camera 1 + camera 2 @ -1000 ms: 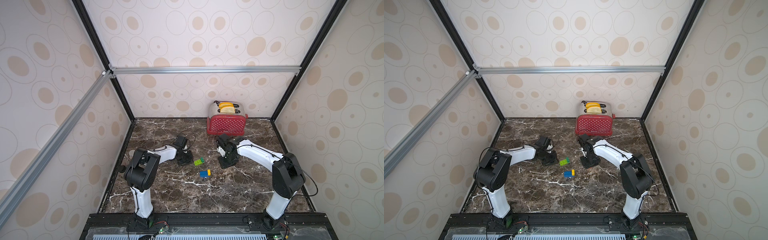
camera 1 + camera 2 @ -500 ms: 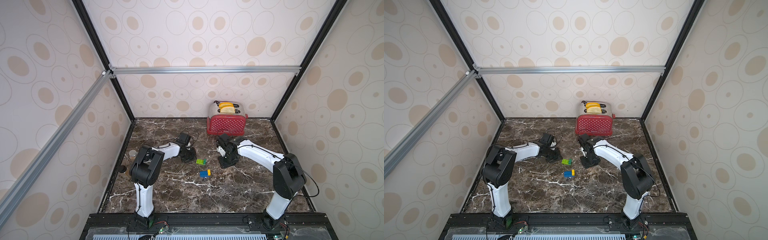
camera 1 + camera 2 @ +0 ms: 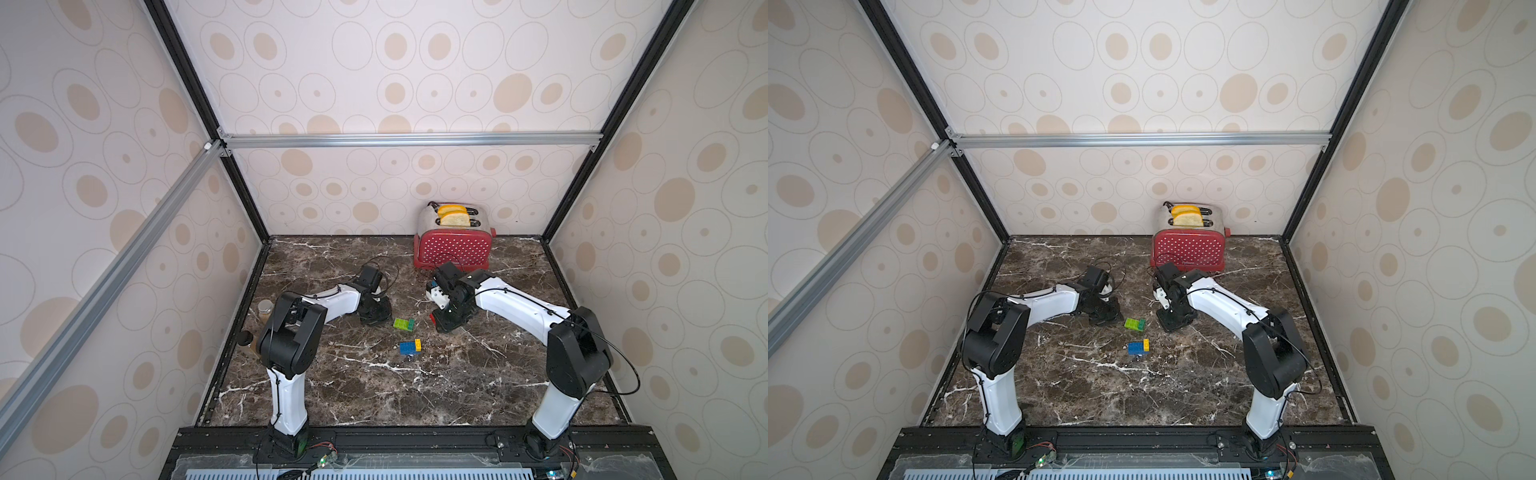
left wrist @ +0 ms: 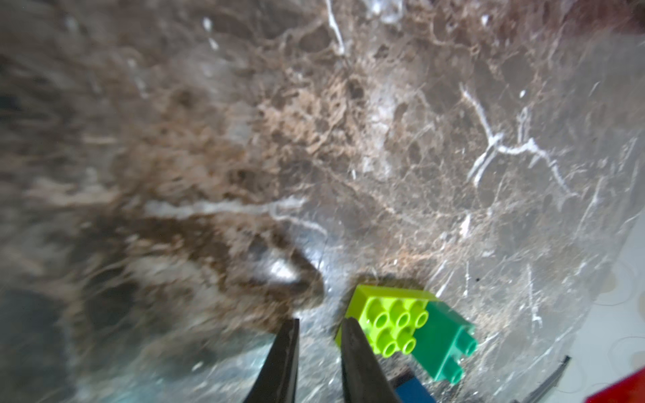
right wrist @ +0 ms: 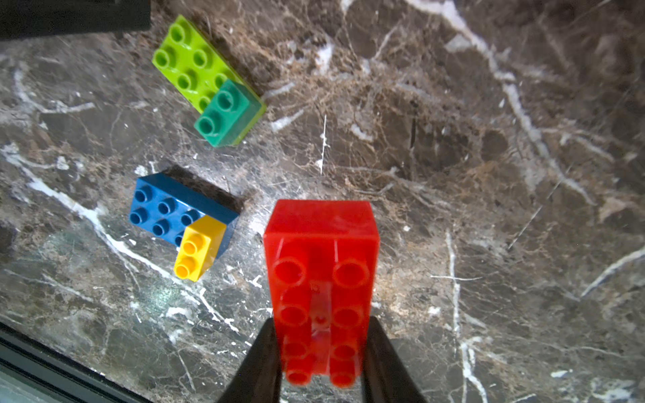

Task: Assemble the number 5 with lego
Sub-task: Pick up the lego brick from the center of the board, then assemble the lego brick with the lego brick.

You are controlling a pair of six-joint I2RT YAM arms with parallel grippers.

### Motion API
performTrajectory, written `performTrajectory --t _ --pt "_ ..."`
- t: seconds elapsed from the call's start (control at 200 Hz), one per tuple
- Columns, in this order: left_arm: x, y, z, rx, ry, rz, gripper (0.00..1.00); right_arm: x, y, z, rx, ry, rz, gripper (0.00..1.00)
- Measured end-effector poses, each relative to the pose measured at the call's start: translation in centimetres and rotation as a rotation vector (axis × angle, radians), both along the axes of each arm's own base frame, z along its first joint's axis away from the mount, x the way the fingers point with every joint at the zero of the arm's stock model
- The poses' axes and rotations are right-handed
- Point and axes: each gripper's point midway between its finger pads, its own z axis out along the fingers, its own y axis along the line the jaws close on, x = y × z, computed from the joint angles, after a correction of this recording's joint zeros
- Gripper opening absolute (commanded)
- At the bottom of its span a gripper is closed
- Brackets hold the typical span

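While the right gripper (image 5: 323, 322) clamps the red brick (image 5: 321, 244) by its long sides, approx. half the brick sticking out past the fingertips, the piece hangs low over the marble table (image 3: 415, 386) just in front of the toaster (image 3: 453, 249). Empty: the left gripper (image 4: 319, 322), jaws a narrow slit apart w/ nothing between them, also in front of the toaster but toward the robot's left. Loose lego, all on the table in front of the toaster: lime brick (image 5: 188, 59) w/ dark-green brick (image 5: 227, 111) seated on one end; farther from the toaster, blue brick (image 5: 167, 209) w/ yellow brick (image 5: 197, 247) on one end. Status of the number 5: not yet built, two pairs plus one held piece. Step in hand, est.: red onto dark-green. Handling notes: square red over dark-green's studs; keep red parallel w/ lime so both long bricks run the same way; press straight down. Left jaws should brace lime, since a loose pair will prob. skid on polished marble, and a press on one end may tip it. Not legible: in both top views the right fingers hide under the right arm and red shows as a sliver only; left wrist view is blurred over most of the table, blue cut off at frame edge; whether a left finger (image 4: 356, 352) touches lime, cannot tell; red patch at that view's corner, unidentified.
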Motion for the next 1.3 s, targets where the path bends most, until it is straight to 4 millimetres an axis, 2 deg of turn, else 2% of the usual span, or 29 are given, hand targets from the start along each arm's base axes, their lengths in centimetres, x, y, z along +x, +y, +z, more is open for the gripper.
performTrajectory --t 0.185,0.356,0.531,0.726,0.961,1.112,1.302 --pt "-0.6 2.2 3.1 -0.008 -0.055 0.022 0.29 1.3 1.7 1.3 0.041 -0.038 0.090 0.33" --pt "-2.0 5.1 5.1 -0.003 -0.092 0.044 0.31 2.6 3.5 1.2 0.056 -0.040 0.197 0.33" --pt "-4.7 7.3 5.2 0.033 -0.088 0.037 0.32 3.3 4.6 0.6 0.054 -0.033 0.314 0.32" --pt "-7.1 8.9 5.3 0.069 -0.086 0.019 0.32 3.5 5.3 -0.1 0.049 -0.023 0.435 0.32" --pt "-8.1 10.6 5.8 0.108 -0.094 0.017 0.33 3.8 6.4 -0.1 0.075 -0.020 0.527 0.32" --pt "-8.9 11.6 5.0 0.128 -0.064 0.026 0.33 4.7 7.5 0.3 0.090 -0.033 0.559 0.32" --pt "-9.7 12.2 4.9 0.140 -0.049 0.030 0.34 4.4 8.1 -1.1 0.065 0.007 0.592 0.32"
